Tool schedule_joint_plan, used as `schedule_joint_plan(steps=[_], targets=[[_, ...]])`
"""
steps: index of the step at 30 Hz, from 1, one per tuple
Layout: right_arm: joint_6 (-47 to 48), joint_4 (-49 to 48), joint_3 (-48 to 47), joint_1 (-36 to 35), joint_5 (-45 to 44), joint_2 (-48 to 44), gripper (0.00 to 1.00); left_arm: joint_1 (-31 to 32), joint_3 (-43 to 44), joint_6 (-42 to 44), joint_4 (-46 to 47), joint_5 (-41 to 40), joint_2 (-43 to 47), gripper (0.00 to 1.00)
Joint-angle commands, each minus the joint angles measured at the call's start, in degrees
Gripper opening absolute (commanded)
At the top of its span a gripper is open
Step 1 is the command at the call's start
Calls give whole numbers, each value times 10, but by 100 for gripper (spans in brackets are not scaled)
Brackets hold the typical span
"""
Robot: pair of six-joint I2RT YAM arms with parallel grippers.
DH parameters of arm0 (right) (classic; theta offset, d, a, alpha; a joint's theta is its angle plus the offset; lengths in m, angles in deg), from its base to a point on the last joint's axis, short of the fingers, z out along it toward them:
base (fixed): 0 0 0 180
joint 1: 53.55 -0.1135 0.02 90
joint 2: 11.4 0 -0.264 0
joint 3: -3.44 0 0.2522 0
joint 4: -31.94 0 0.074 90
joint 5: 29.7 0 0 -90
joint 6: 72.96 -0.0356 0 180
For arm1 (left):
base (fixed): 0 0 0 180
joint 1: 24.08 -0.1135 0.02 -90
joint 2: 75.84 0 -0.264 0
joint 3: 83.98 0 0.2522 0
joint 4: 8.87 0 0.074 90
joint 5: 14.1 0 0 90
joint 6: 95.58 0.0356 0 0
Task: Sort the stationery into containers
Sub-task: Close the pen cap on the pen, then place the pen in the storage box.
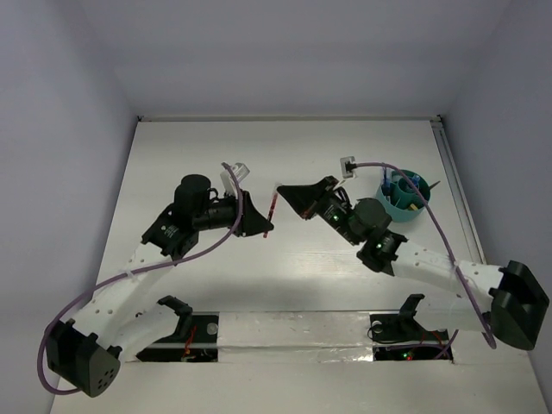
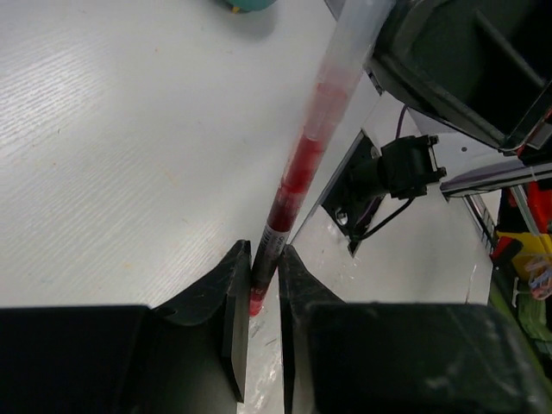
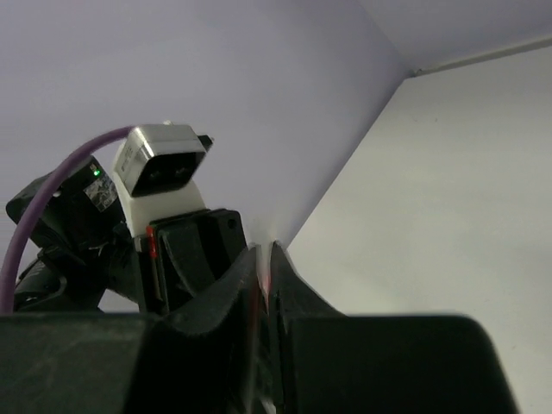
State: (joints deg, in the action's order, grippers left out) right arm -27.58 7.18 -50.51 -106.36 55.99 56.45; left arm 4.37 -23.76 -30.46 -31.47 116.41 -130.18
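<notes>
Left wrist view pretty much tells the story: the left tool (image 2: pixel 263 257) is clamped shut on the tip end of the red pen (image 2: pixel 297 168), which sticks up and away from it at a slant. Right wrist view has the right tool (image 3: pixel 263 263) pinched nearly together too, with a thin sliver of red between its jaws, so I'd say it's got the other end of the same pen. From the top camera the pen hangs between the two tools over the middle of the table (image 1: pixel 345 285), off the surface as far as I can tell. The teal tub (image 1: pixel 398 210) sits over on the right side, near the right arm.

My read: this is a handover, probably left to right, since the tub is on the right arm's side. Next move needs one tool to let go cleanly while the other holds a firm pinch, then a swing over to drop the pen into a compartment.

Material-wise, the pen is a thin clear plastic barrel with red ink inside and a darker band near the tip. It's slick and round, so it could twist in the grip. Table is matte white with a fine grain. Tub is smooth round plastic; its insides are too small to make out.
</notes>
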Motion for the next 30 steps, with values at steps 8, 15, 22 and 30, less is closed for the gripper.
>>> schedule_joint_plan(steps=[8, 15, 22, 30], targets=[[72, 294, 2, -33, 113, -105, 54, -28, 21, -10, 209, -95, 39, 0], [178, 368, -97, -4, 159, -110, 57, -28, 9, -4, 206, -58, 34, 0], [246, 420, -235, 45, 227, -46, 68, -11, -5, 14, 206, -3, 31, 0], [265, 437, -354, 45, 230, 50, 68, 6, -13, 20, 212, 16, 38, 0]])
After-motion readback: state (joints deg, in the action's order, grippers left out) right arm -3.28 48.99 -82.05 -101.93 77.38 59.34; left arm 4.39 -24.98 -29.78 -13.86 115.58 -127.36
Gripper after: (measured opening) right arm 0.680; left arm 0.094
